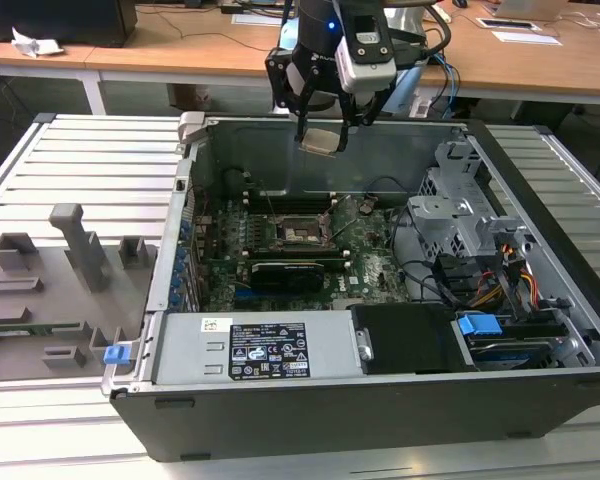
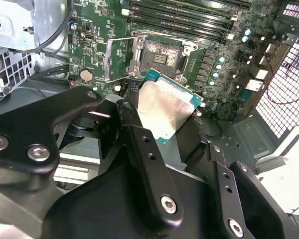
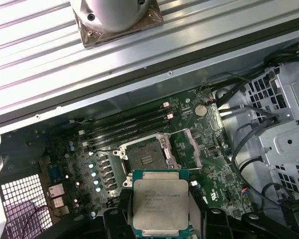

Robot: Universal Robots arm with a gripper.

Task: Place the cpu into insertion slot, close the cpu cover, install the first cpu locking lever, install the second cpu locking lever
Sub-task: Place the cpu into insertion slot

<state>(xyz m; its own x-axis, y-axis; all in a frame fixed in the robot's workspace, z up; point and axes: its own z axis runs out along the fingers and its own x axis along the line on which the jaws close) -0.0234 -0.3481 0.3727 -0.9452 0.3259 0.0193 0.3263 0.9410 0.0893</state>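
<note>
We log the gripper (image 1: 322, 138) clamped on the cpu (image 3: 161, 203), high to clear the case wall (image 1: 400, 165). The insertion slot (image 3: 144, 155) lies bare.

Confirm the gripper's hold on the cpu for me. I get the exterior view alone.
Observer: In the first wrist view the gripper is shut on the cpu, with a finger on each of two opposite edges and the metal face toward the camera.
Operator: Report the insertion slot.
Observer: It is empty. In the second wrist view the insertion slot shows its dark centre, with no chip in it.
Operator: Check the cpu cover.
Observer: The cpu cover is swung open and lies beside the slot, not over it.
</note>
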